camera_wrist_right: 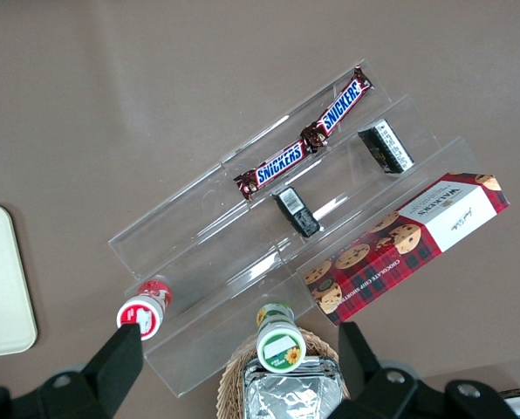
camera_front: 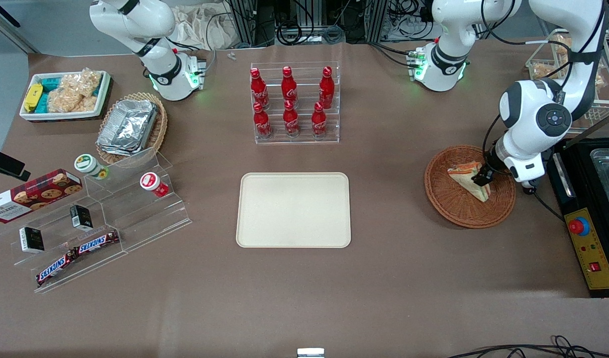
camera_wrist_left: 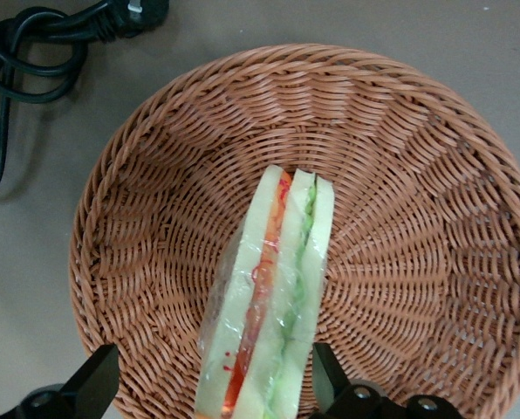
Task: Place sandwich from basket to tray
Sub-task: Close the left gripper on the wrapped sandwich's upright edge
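Note:
The sandwich is a wrapped wedge of pale bread with green, orange and red layers. It lies in the reddish-brown wicker basket toward the working arm's end of the table. My left gripper is above the basket, open, its fingers still above the sandwich. In the left wrist view the sandwich appears between the fingers of the gripper. Both fingers are clear of the wrap. The cream tray lies bare at the table's middle.
A rack of red cola bottles stands farther from the camera than the tray. A black control box with a red button sits beside the basket. Clear acrylic steps with snacks, a foil-container basket and a white snack bin lie toward the parked arm's end.

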Tool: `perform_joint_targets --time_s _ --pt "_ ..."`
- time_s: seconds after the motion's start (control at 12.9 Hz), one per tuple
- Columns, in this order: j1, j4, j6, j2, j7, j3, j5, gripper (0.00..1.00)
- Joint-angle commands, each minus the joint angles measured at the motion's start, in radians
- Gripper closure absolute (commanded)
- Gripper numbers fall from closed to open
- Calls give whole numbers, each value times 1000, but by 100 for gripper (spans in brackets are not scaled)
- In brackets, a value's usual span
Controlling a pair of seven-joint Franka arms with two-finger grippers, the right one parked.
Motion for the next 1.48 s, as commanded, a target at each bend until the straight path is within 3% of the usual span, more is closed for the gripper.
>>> perform_joint_targets --time_s 0.0,0.39,0.47,0.7,0.85,0.93,1.24,1.4 --pt "5 -69 93 -4 -26 2 20 0" --pt "5 -89 207 73 -26 2 20 1" --pt "5 -85 210 85 -26 2 20 8" --pt "3 -71 225 91 -28 1 17 46" --pt "3 -68 225 84 -28 1 10 88" --pt "3 -63 225 79 -28 -1 9 100" --pt "2 -34 207 36 -16 -3 9 100" --pt "2 19 105 -8 13 -6 14 100"
